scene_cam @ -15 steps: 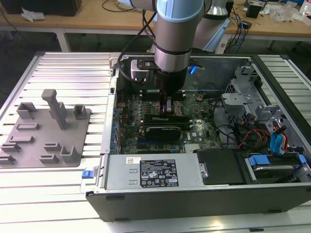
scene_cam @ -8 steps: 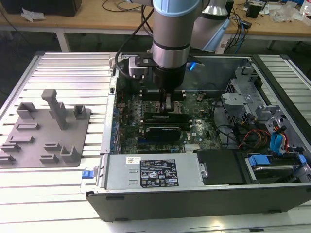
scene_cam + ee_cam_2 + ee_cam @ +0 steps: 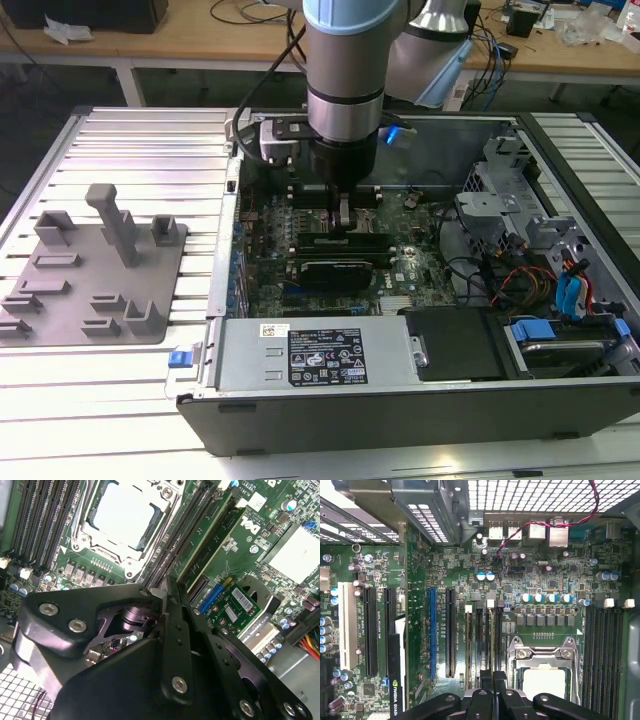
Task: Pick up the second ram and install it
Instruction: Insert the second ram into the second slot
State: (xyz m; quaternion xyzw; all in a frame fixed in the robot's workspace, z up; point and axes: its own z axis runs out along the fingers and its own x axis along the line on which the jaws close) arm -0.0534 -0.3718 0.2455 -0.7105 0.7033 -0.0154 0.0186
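Observation:
The second ram (image 3: 491, 640) shows edge-on as a thin pale strip standing in a memory slot just beside the CPU socket (image 3: 542, 665). It runs straight into the narrow gap between my fingertips. My gripper (image 3: 493, 676) is shut on it around its middle, low over the motherboard. In the second wrist view the gripper (image 3: 162, 594) has its fingers pressed close together at the slot rows next to the CPU socket (image 3: 125, 515). The exterior view has the gripper (image 3: 343, 215) reaching down inside the open computer case.
Another green memory stick (image 3: 210, 535) sits in a slot two rows farther from the socket. A black expansion card (image 3: 340, 262) lies just in front of the gripper. On the exterior view's left is a grey holder plate (image 3: 95, 270). The drive cage and cables (image 3: 500, 210) fill the right.

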